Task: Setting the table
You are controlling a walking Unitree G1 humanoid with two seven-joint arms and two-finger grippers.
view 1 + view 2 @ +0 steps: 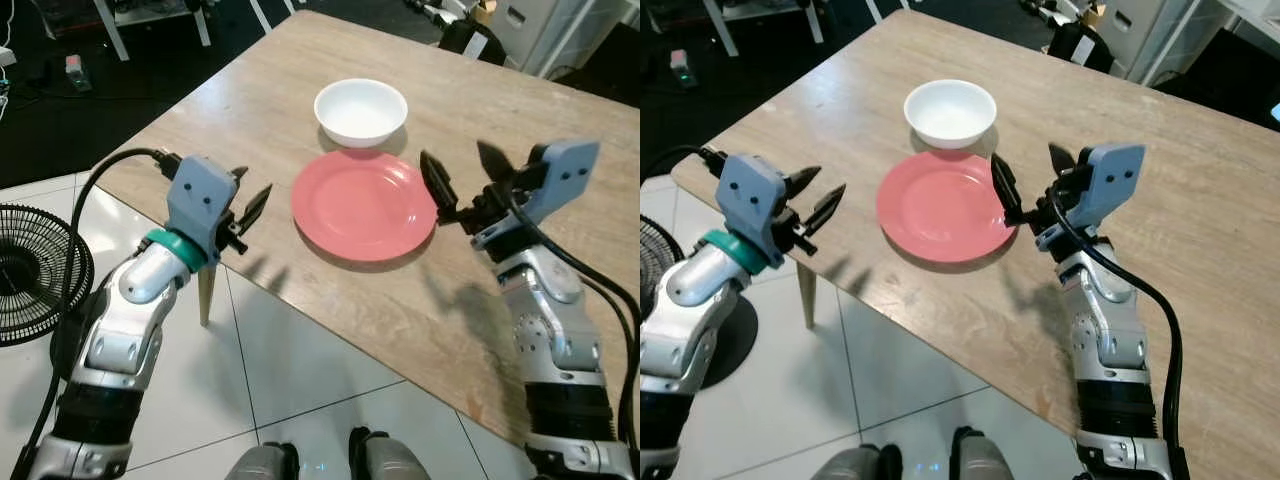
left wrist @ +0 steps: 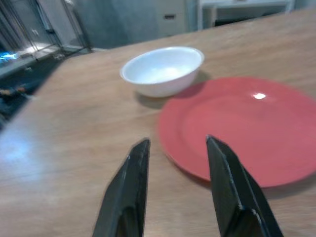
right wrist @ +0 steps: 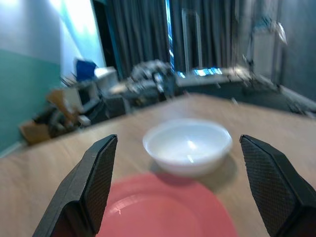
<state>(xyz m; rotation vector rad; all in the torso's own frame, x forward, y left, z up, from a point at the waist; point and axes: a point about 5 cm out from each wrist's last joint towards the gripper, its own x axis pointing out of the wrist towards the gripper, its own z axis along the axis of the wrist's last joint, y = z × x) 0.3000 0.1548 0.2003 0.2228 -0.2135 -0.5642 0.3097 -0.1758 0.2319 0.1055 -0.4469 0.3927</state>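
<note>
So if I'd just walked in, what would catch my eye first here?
Probably the flat round pink plate on the pale wooden table, with an empty white ceramic bowl just beyond it. Then the open left gripper and open right gripper, flanking the plate.

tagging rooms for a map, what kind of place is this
Probably a dining spot in a cluttered workroom or lab rather than a tidy home: a wooden table set with a red plate and white bowl, a floor fan on white tiles, and dark curtains behind piled equipment.
</note>
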